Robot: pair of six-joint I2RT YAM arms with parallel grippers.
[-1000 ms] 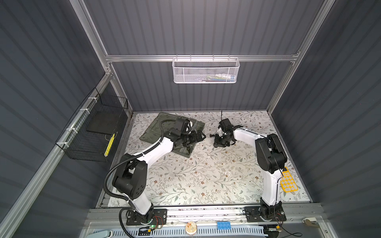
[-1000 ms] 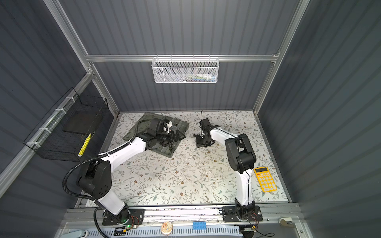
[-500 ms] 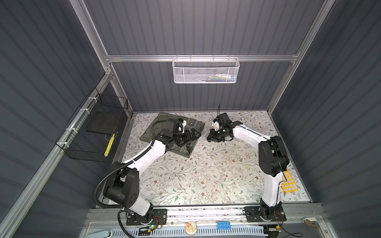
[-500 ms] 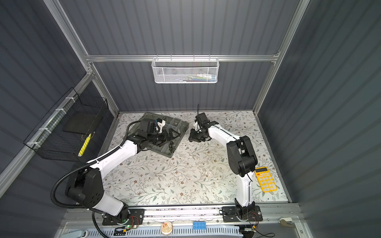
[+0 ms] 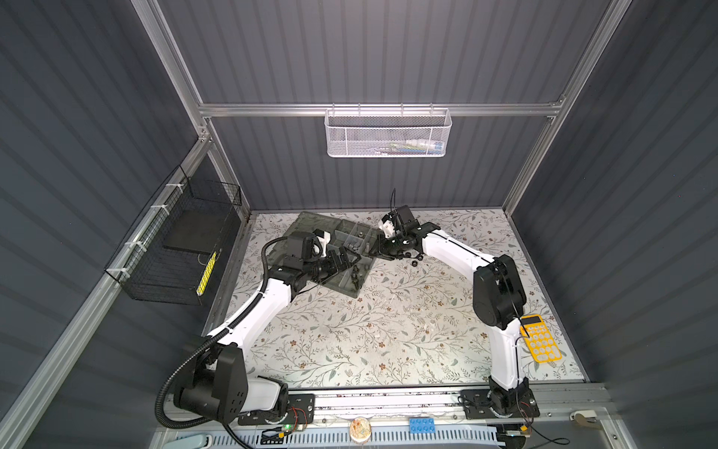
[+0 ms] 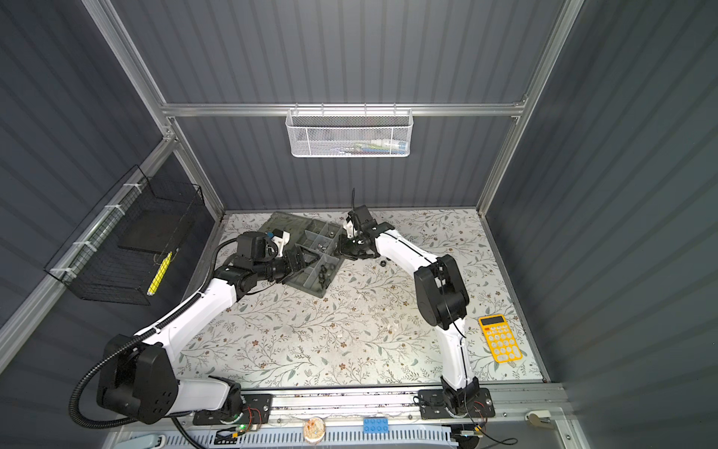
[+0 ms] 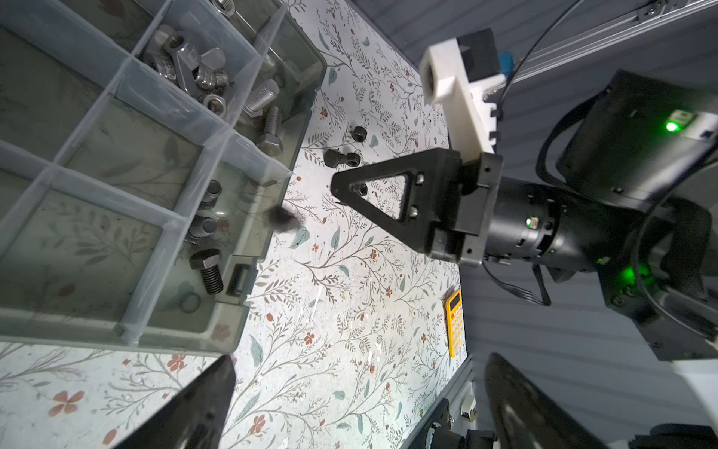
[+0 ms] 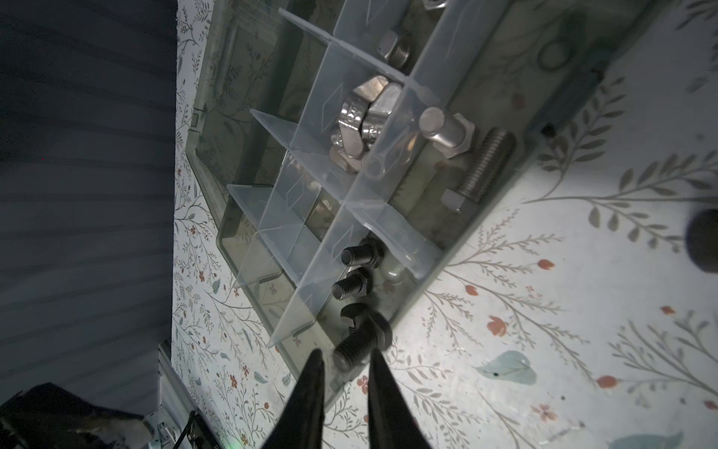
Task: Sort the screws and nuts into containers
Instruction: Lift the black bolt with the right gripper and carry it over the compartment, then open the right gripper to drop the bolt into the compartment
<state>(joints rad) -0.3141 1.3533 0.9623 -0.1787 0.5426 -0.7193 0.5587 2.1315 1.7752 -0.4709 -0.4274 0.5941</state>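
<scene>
The grey-green organizer box (image 5: 349, 292) (image 6: 309, 289) lies open at the back left, its containers (image 7: 128, 229) (image 8: 295, 217) split by pale dividers. Silver winged nuts (image 7: 182, 62) (image 8: 361, 112), silver screws (image 7: 268, 128) (image 8: 481, 163) and black screws (image 7: 208, 268) (image 8: 351, 285) fill separate ones. My right gripper (image 5: 375, 252) (image 6: 338, 250) (image 8: 345, 353) hangs at the box's right edge, jaws a narrow gap apart. A black screw (image 7: 281, 221) (image 8: 361, 342) is blurred and loose just off its tips. My left gripper (image 5: 342, 258) (image 6: 299, 258) (image 7: 361, 359) is wide open and empty over the box.
Loose black nuts (image 5: 415, 263) (image 6: 382, 263) (image 7: 342, 158) lie on the floral mat right of the box. A yellow calculator (image 5: 540, 338) (image 6: 499, 338) sits at the right front. A black wire basket (image 5: 175, 248) hangs on the left wall, a white mesh basket (image 5: 388, 132) on the back wall.
My right gripper has swung left from the loose pieces on the mat to the box's right edge. My left gripper has drawn back leftward over the box.
</scene>
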